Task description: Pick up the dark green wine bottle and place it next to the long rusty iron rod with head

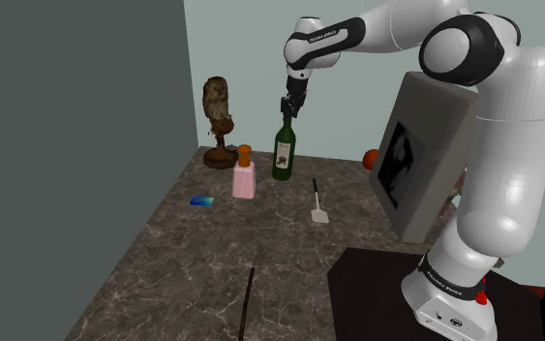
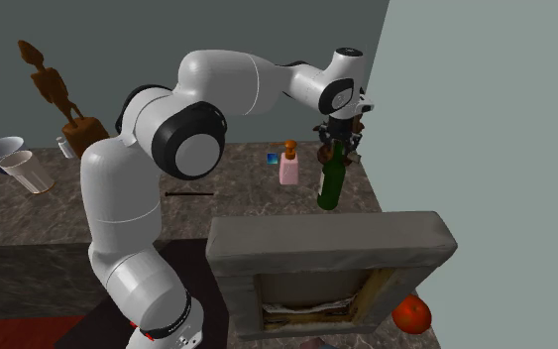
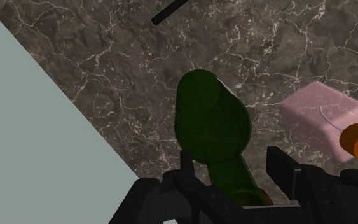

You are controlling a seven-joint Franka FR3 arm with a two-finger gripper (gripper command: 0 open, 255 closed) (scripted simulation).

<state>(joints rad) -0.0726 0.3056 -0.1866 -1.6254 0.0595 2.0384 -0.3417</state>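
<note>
The dark marbled counter point(image 1: 164, 262) meets a pale wall. On it the dark green wine bottle point(image 1: 283, 155) stands upright just beside a pink soap dispenser point(image 1: 244, 179), and its white label is unreadable. The end effector point(image 1: 287, 110) straddles the bottle's neck with its fingers released, not clasping. The long dark rod point(image 1: 248, 302) lies well apart from the bottle.

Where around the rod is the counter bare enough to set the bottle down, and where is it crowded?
The counter is bare on both sides of the rod, and across the wide stretch bordered by the blue card, the spatula and the rod. Crowded: the back corner, where owl figure, pink dispenser and bottle cluster.
</note>
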